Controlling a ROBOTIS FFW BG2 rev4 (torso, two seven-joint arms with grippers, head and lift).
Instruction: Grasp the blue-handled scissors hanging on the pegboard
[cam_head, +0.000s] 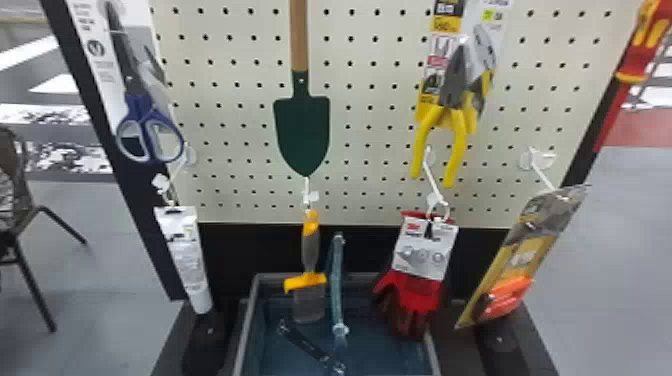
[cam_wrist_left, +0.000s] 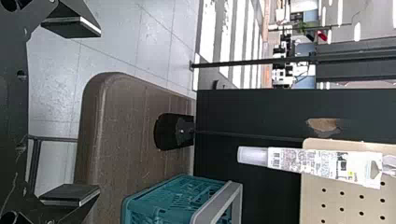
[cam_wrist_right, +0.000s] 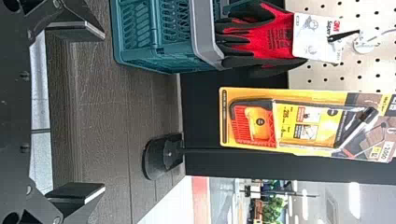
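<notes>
The tabletop (cam_wrist_left: 123, 121) has a brown wood-grain surface and rounded corners, and a black panel (cam_wrist_left: 247, 109) rises along its back. Smooth grey floor (cam_head: 95, 215) spreads to both sides of it in the head view. Left of the tabletop stands a chair (cam_head: 14, 205) with thin dark legs; to its right and farther back, a reddish strip (cam_head: 637, 127) crosses the floor. Well beyond the tabletop, the right wrist view takes in a leafy green plant (cam_wrist_right: 274, 208) and, high above, a bright white ceiling light (cam_wrist_right: 355, 200).
</notes>
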